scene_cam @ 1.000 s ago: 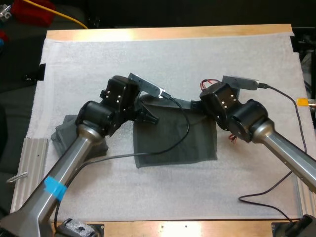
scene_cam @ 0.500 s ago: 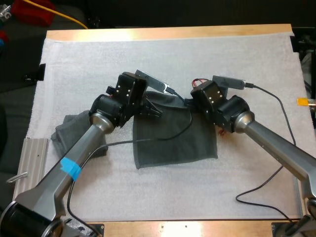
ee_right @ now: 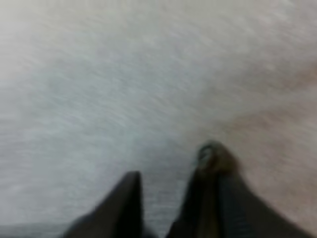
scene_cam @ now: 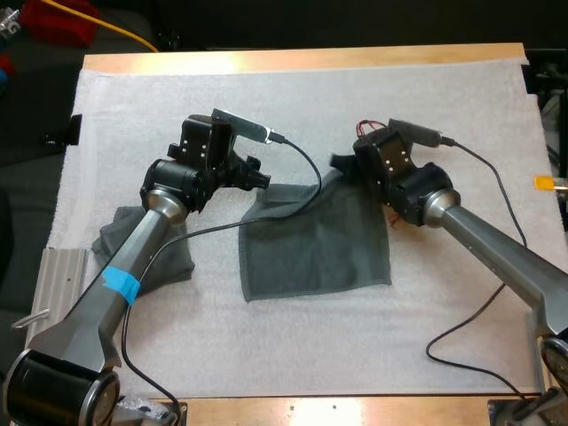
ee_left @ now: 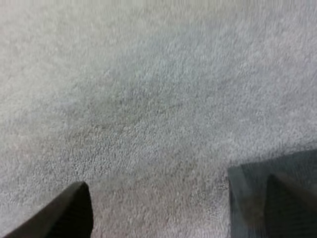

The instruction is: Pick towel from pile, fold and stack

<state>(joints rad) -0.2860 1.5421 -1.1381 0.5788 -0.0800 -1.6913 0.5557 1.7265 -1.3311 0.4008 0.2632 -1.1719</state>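
Two dark grey-green towels lay on the fuzzy white mat (scene_cam: pixel 293 98). A folded towel (scene_cam: pixel 133 248) sat in flat layers near the mat's left edge, and a spread towel (scene_cam: pixel 315 244), flat and roughly square, lay mid-mat. My left gripper (scene_cam: pixel 259 176) hung with fingers (ee_left: pixel 74 213) well apart, one tip over that towel's far-left corner. My right gripper (scene_cam: pixel 343 165) sat at the far-right corner, which peaked toward it; its hold I could not tell. The cloth stretched from both grippers toward the mat's near edge, so a fold would likely go that way.
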